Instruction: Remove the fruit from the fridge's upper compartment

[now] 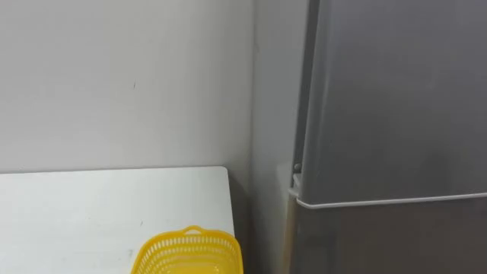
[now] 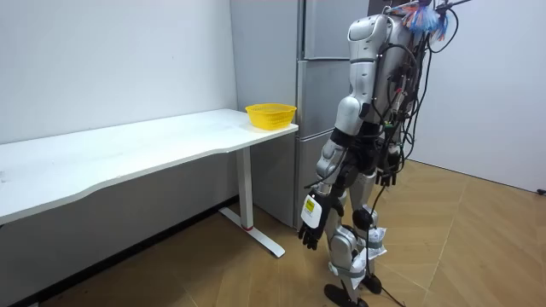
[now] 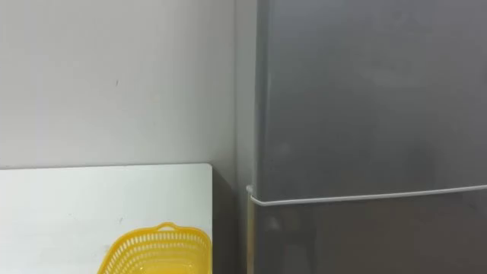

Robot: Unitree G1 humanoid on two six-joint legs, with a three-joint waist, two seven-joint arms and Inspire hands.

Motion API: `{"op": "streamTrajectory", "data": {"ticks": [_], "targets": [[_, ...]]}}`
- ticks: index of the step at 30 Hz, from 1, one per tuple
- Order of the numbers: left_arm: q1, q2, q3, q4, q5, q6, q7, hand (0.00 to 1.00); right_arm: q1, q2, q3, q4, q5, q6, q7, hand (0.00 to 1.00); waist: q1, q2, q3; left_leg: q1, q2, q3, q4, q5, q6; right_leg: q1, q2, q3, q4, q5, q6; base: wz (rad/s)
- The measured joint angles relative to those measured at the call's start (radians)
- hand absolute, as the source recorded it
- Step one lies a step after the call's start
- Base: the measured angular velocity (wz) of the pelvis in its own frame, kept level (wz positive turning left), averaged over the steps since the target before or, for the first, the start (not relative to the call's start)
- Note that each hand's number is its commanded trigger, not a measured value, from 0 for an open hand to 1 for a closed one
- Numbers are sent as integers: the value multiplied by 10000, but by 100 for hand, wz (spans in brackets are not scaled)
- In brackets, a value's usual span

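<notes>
Room view, nearest first: the robot stands upright on the wood floor, facing the fridge with both arms hanging. Its left hand [image 2: 311,223] hangs beside the thigh, fingers loose and holding nothing. The right hand [image 2: 386,176] is a small dark shape by the hip, and it is open.

Further on, a yellow basket [image 1: 189,255] sits by the right end of the white table [image 1: 91,205], its near part cut off in the eye views. Past the table's end stands the grey fridge with its 3 doors shut: the upper door [image 1: 396,99] above a pale seam and the lower doors [image 1: 380,243] beneath.

The thing to retrieve must lie behind that upper door, unseen.

The step in hand looks like opening it. A good approach is to raise 1 hand to the door's free edge, hook the fingers behind it and pull along the door's arc. The body should stay clear of the swing, and the other hand should stay free for the pick.

No handle can be made out. The door's right edge runs out of the eye views, so I cannot tell which side is hinged.
</notes>
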Motion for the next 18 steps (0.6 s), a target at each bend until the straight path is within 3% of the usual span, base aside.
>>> {"op": "streamTrajectory", "data": {"ticks": [18], "targets": [[-14,0,0,1,-8,65,-11,0,6,-1,-1,-27,5,0,-122,0,1,-27,2,-3,-1,0,-14,0,0,-4,-3,-9,-40,-1,1,0]]}}
